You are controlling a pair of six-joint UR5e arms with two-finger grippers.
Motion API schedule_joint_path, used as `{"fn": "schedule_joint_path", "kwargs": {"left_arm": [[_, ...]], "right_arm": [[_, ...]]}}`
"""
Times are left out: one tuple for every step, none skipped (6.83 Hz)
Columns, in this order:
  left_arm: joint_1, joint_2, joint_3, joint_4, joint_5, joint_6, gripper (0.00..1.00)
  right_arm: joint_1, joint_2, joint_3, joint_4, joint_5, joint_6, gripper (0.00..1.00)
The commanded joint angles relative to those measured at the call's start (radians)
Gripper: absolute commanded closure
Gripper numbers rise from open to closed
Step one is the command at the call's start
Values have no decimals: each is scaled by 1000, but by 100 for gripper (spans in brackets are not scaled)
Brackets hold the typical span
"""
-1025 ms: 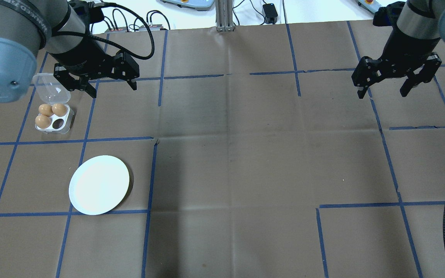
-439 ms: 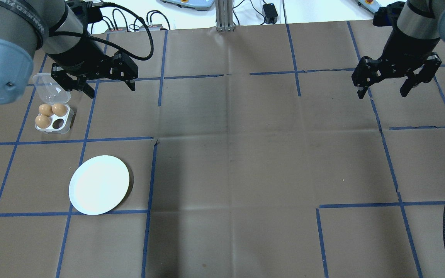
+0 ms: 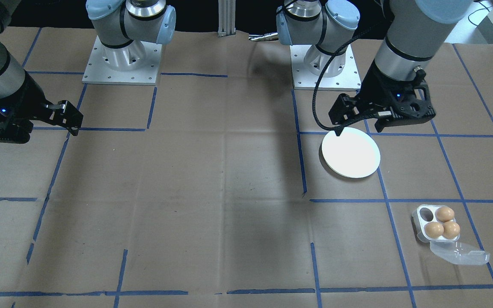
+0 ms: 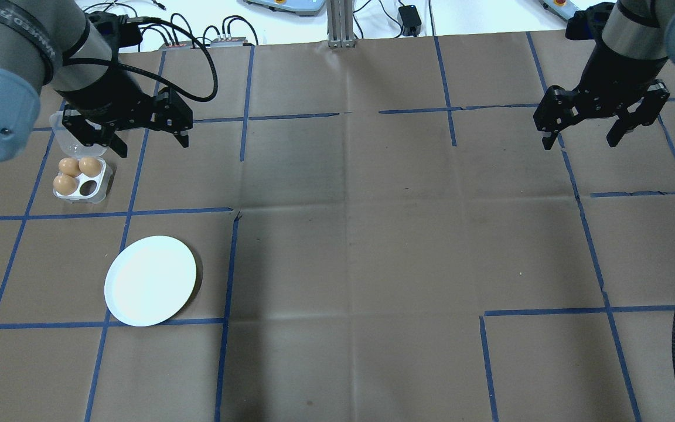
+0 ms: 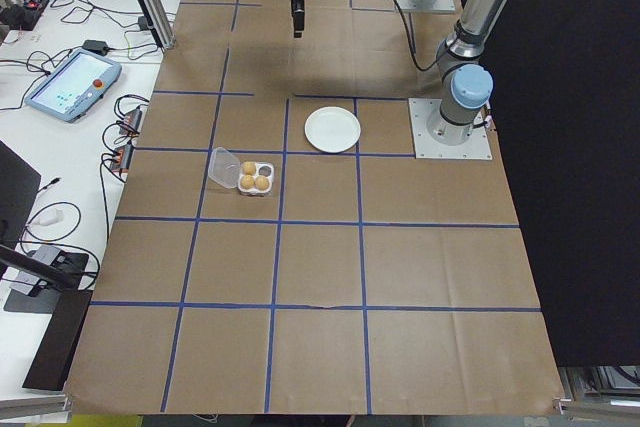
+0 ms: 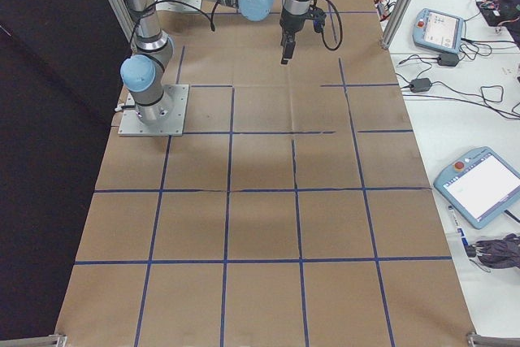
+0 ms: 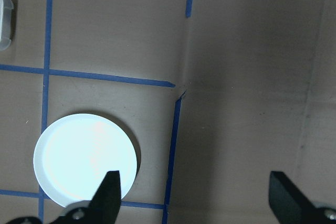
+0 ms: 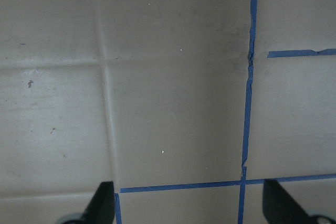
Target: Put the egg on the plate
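Brown paper table point(image 4: 337, 246), blue tape grid. Eggs point(image 4: 74, 174) in clear carton point(image 4: 81, 186), far left; plate point(image 4: 150, 280) nearer, just right. Left gripper point(image 4: 145, 140) wide open, empty, just right of carton, far closer than right gripper point(image 4: 583, 140), also open, empty.

Three eggs point(image 4: 74, 173) sit in the carton point(image 4: 81, 183), seemingly just beyond the plate point(image 4: 150, 280).

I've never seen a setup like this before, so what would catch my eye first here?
Probably the white plate glowing against the brown table, on the robot's left side. Just beyond it sits a clear carton with three brown eggs and one empty cup, lid flipped open. Above hang two black end effectors, both open: the left end effector near the carton, the right end effector far off across the table.
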State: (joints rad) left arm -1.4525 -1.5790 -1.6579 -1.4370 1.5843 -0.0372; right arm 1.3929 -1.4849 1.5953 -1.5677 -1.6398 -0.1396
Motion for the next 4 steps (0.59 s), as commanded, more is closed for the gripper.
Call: {"fn": "schedule_joint_path", "kwargs": {"left_arm": [[142,-24,-11,-2,133,8,0],[217,-29,-57,12,152,10,0],[304,-50,-110,41,145,16,1],[357,-88,-127,99,146,54,1]], "right_arm": [[0,0,0,0,0,0,0],[0,0,0,0,0,0,0],[0,0,0,0,0,0,0],[0,0,0,0,0,0,0]]}}
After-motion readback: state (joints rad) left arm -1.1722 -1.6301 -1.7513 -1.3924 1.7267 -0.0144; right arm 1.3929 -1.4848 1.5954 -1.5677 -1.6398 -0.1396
